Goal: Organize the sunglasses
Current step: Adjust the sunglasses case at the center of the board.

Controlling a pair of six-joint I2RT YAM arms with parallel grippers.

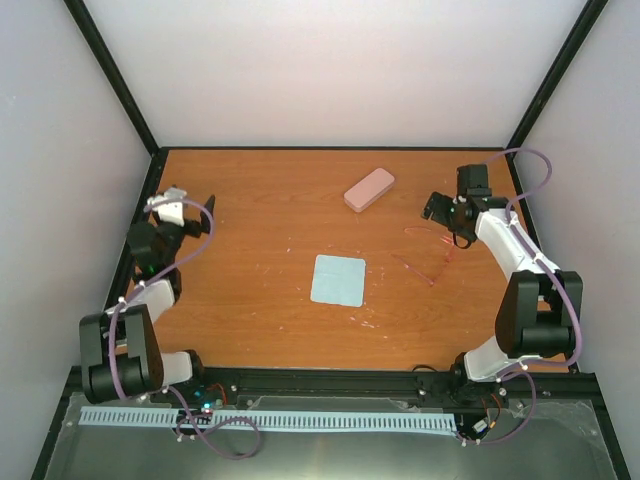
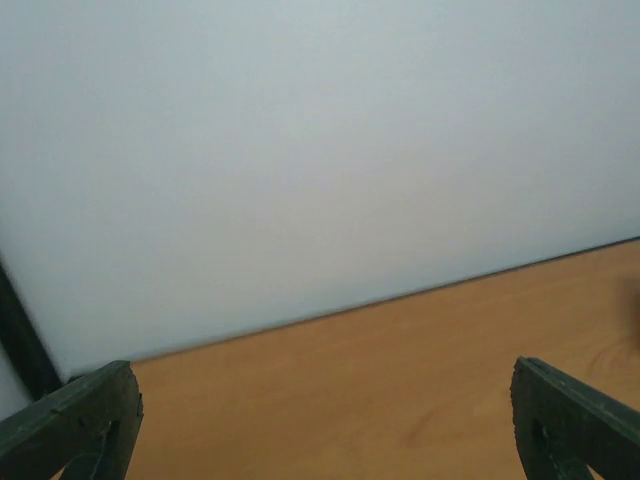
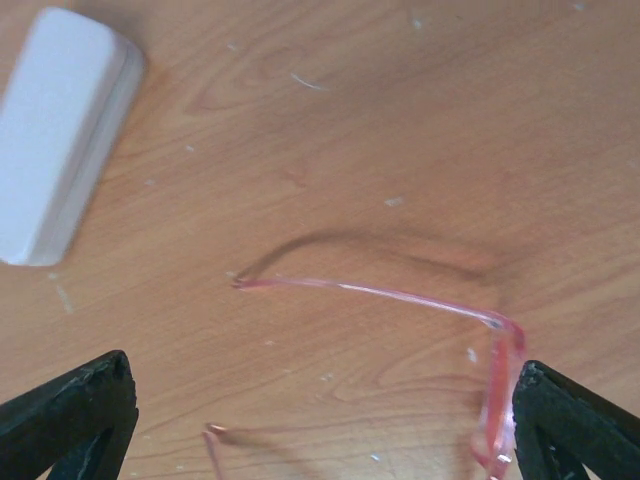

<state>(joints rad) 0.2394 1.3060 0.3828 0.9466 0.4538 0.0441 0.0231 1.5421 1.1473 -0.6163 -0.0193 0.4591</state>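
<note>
The sunglasses (image 1: 430, 262) lie open on the orange table at the right, a thin translucent pink frame. In the right wrist view one slender arm (image 3: 380, 293) runs across the middle and the front frame (image 3: 500, 400) stands at the lower right, close to my right fingertip (image 3: 570, 420). My right gripper (image 1: 445, 222) is open and hovers just behind the sunglasses, holding nothing; it also shows in the right wrist view (image 3: 320, 430). My left gripper (image 1: 200, 205) is open and empty at the far left, and in the left wrist view (image 2: 320, 430) it faces the back wall.
A pink oblong case (image 1: 369, 189) lies at the back middle, also in the right wrist view (image 3: 60, 130). A light blue square cloth (image 1: 337, 280) lies flat at the table's middle. White walls with black edges enclose the table on three sides.
</note>
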